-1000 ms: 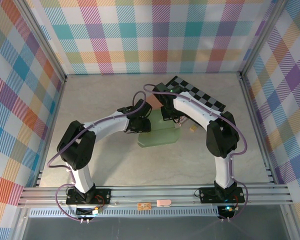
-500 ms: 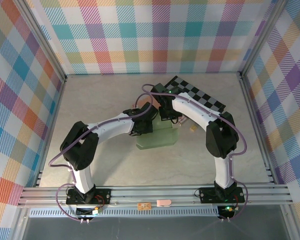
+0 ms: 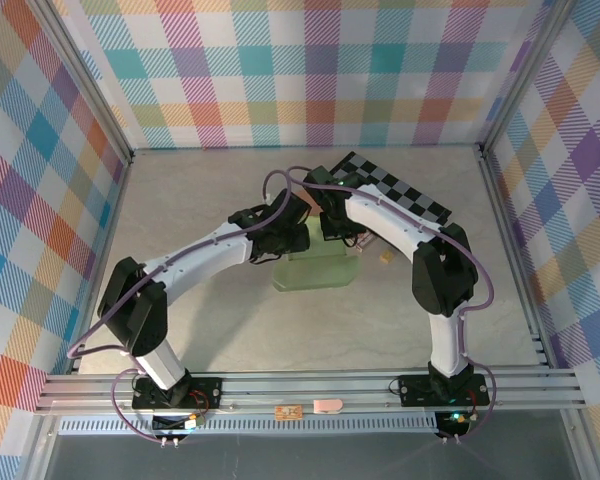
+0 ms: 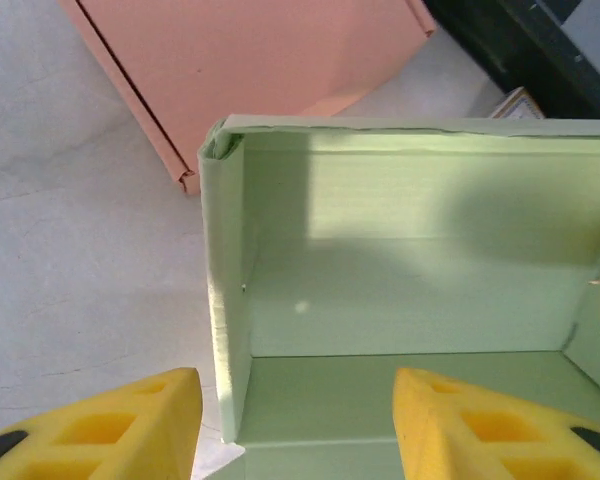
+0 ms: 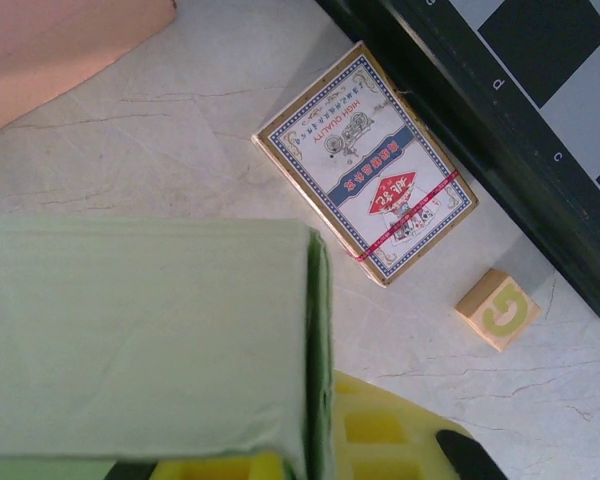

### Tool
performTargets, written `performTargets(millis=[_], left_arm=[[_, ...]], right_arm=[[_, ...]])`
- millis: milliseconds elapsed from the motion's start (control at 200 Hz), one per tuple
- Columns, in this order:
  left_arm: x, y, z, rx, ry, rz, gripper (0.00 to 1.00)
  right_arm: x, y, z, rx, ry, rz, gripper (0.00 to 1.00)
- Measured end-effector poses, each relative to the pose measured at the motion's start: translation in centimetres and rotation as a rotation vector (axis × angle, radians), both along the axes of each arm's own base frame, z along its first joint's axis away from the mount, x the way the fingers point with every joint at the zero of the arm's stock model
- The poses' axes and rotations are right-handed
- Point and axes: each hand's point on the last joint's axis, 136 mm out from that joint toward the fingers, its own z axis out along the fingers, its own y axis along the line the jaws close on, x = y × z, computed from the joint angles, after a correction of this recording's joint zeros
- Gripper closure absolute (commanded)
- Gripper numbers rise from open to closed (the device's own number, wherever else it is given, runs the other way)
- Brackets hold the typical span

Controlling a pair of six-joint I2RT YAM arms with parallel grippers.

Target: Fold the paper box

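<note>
The left gripper has its yellow jaws spread. One finger sits outside the left wall of the green paper box, the other inside it, and they're not pinching anything. The box sits around the middle of the table, with a flat salmon cardboard sheet just behind it. Over on the box's right side, the right gripper is clamped tight on the wall. Further right there's a deck of cards, a little wooden block with a G, then the chessboard.
</note>
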Motion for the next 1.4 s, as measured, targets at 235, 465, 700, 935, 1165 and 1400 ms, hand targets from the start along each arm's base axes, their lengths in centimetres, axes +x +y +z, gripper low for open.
performTargets(millis=[235, 465, 700, 935, 1165, 1400], left_arm=[[0.1, 1.4, 1.2, -0.037, 0.011, 0.029, 0.49], [-0.1, 1.1, -3.0, -0.015, 0.123, -0.004, 0.49], [-0.6, 1.3, -6.9, 0.039, 0.187, -0.02, 0.6], [0.3, 0.9, -7.3, 0.049, 0.146, -0.035, 0.77], [0.6, 0.5, -8.2, 0.135, 0.108, -0.048, 1.0], [0.3, 0.8, -7.7, 0.231, 0.045, -0.029, 1.0]], right_arm=[[-0.4, -0.2, -0.4, -0.003, 0.013, -0.009, 1.0], [-0.6, -0.1, 0.4, 0.023, 0.002, -0.019, 1.0], [-0.9, -0.1, 0.9, 0.044, 0.0, -0.019, 1.0], [-1.2, 0.0, 0.5, 0.05, 0.016, -0.023, 1.0], [-1.3, 0.1, 0.4, 0.06, 0.018, -0.034, 1.0], [-1.4, 0.0, 0.2, 0.064, 0.02, -0.058, 1.0]])
